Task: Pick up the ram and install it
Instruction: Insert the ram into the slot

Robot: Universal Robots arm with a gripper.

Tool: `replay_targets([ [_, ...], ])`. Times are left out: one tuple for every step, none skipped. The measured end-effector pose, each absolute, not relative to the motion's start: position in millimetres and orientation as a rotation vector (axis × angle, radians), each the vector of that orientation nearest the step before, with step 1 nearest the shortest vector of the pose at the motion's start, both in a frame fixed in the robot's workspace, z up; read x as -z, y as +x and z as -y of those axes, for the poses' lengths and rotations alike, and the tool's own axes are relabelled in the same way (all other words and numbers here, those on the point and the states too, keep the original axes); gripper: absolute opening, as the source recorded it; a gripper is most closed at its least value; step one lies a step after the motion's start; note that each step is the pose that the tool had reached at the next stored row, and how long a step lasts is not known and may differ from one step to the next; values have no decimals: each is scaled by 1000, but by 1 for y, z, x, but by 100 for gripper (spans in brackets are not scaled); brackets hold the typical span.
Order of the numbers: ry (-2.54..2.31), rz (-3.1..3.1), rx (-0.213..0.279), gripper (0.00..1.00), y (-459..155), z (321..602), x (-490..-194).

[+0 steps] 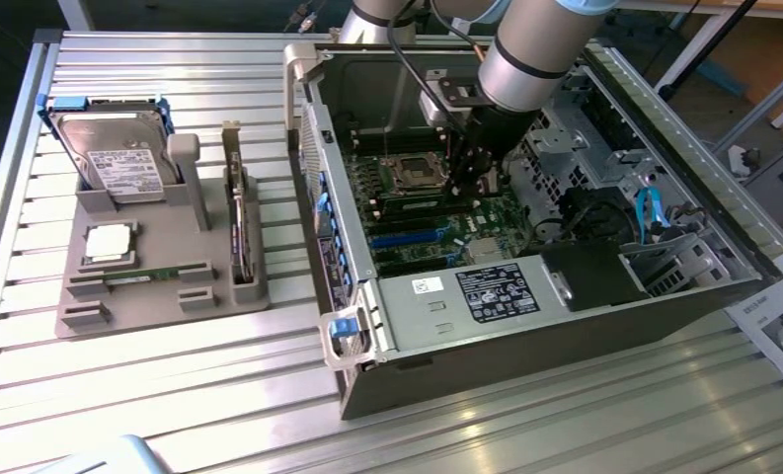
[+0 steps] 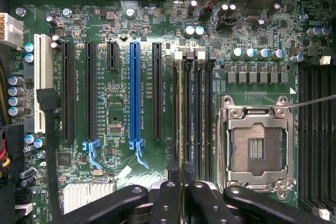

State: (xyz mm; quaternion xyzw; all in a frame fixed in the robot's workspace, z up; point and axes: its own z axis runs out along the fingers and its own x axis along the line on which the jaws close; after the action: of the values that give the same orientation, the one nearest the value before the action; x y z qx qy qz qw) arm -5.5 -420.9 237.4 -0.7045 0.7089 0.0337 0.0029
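My gripper point(image 1: 477, 183) hangs inside the open computer case point(image 1: 523, 326), low over the green motherboard point(image 1: 425, 222). In the wrist view the two dark fingers point(image 2: 167, 198) stand close together, and the gripper point(image 2: 184, 184) is shut on the ram point(image 2: 183, 172). The ram shows edge-on as a thin vertical sliver. It lines up with the row of long black memory slots point(image 2: 202, 119), right beside the empty processor socket point(image 2: 257, 140). I cannot tell whether its lower edge touches a slot.
A grey parts holder point(image 1: 167, 296) on the exterior view's left carries a hard drive point(image 1: 115, 158), a square silver-topped chip point(image 1: 111, 242), a dark card on edge point(image 1: 240, 227) and a thin green strip point(image 1: 147, 276). Case walls, cables and a power supply point(image 1: 602, 276) crowd the gripper.
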Motion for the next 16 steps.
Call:
replay_targets([
  [-2209, -2223, -106, 12, -5, 421, -237],
  [-2209, -2223, -106, 12, -6, 421, -237],
  [-2209, -2223, -106, 12, -6, 421, -237],
  [-2209, -2223, -106, 12, -6, 421, -237],
  [-2209, -2223, -106, 12, -6, 420, -237],
  [-2211, -2221, -106, 12, -6, 420, -237],
  [-2211, -2221, -106, 12, -6, 420, -237],
  [-2212, -2221, -106, 12, -6, 420, -237],
  [-2212, -2220, -106, 12, -6, 420, -237],
  [-2213, -2220, -106, 12, -6, 420, -237],
  [-2213, -2220, -106, 12, -6, 420, -237],
  [-2213, -2220, -106, 12, -6, 420, -237],
  [-2213, -2220, -105, 12, -6, 420, -237],
  [-2212, -2220, -106, 12, -6, 420, -237],
  [-2213, -2220, -106, 12, -6, 420, -237],
  [-2213, -2220, -105, 12, -6, 420, -237],
])
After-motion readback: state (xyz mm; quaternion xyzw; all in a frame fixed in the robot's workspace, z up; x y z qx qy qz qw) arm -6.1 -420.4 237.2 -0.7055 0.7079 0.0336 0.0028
